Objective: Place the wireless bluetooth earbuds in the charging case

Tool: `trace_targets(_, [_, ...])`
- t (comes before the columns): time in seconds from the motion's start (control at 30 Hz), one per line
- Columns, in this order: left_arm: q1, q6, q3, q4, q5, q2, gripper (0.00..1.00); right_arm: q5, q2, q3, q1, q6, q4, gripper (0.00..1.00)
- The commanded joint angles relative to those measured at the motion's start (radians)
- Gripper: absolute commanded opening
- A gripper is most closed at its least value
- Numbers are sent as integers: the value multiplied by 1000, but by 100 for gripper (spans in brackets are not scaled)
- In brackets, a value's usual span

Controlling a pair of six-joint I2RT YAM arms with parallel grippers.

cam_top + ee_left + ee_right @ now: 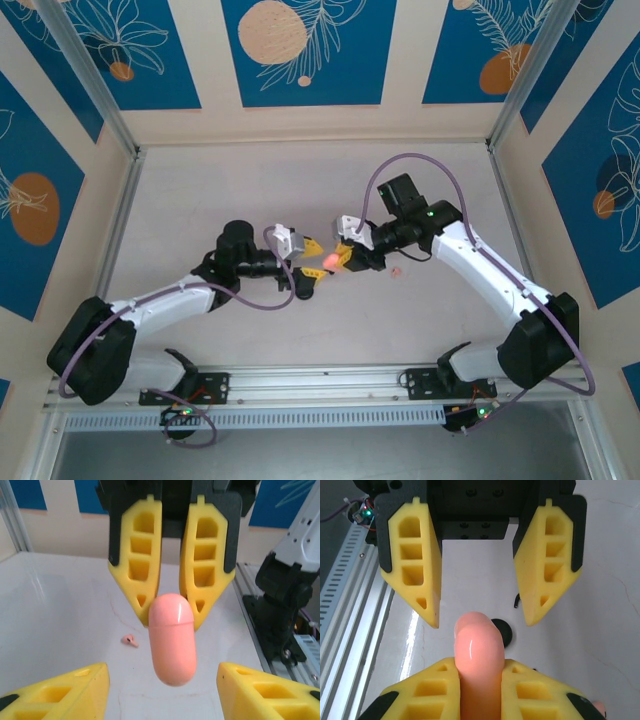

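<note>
A pink pill-shaped charging case (328,261) hangs closed above the table between the two arms. My right gripper (481,664) is shut on its lower half (477,650). My left gripper (162,669) is open, its yellow fingers (417,575) standing wide on either side of the case's free end without touching it. One pale pink earbud (130,640) lies on the table beyond the case, seen as a small pink dot (396,270) from above. A thin black curved piece (516,600), apparently a black earbud's tail, peeks from behind a left finger.
A round black object (502,630) lies on the white table (230,200) under the grippers, dark below the left gripper (305,286) from above. A metal rail (320,380) runs along the near edge. Patterned walls enclose the table.
</note>
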Motion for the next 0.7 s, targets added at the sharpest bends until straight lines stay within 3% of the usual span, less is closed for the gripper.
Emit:
trace_targets(0.0, [7, 109, 40, -156, 10, -23, 57, 19, 3, 8, 30, -22, 4, 16])
trace_targets(0.23, [6, 83, 56, -140, 44, -8, 50, 6, 25, 19, 65, -28, -2, 16])
trace_targets(0.67, [6, 49, 67, -109, 83, 13, 23, -2, 35, 18, 80, -24, 15, 18])
